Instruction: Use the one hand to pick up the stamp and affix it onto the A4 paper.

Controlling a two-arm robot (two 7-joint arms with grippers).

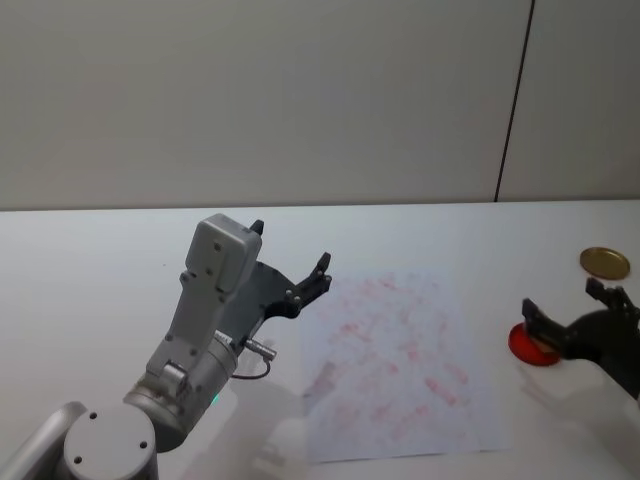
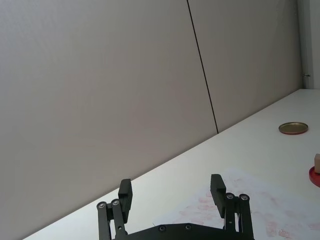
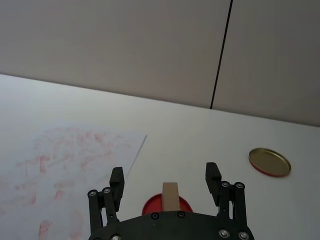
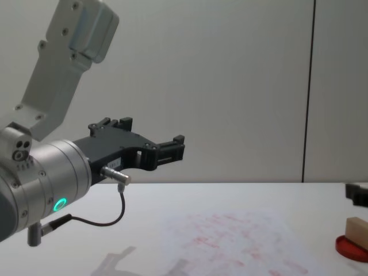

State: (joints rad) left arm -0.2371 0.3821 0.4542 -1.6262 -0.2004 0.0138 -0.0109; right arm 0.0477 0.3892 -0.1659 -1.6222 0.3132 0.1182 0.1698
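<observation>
Left gripper (image 1: 290, 247) up front, spread wide, idling left of the paper (image 1: 400, 350). Right gripper (image 3: 164, 171), released and empty, hovers right of the paper over the stamp (image 3: 171, 196), upright on the red pad (image 3: 149, 204). Looks light, rigid wood: pinch its flat sides.

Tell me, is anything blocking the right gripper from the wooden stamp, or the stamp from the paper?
Nothing visible. The open right gripper directly faces the stamp, upright on the red ink pad. Only bare table lies between pad and A4 paper. The left gripper, open, hangs above the paper's left edge, off that path.
</observation>
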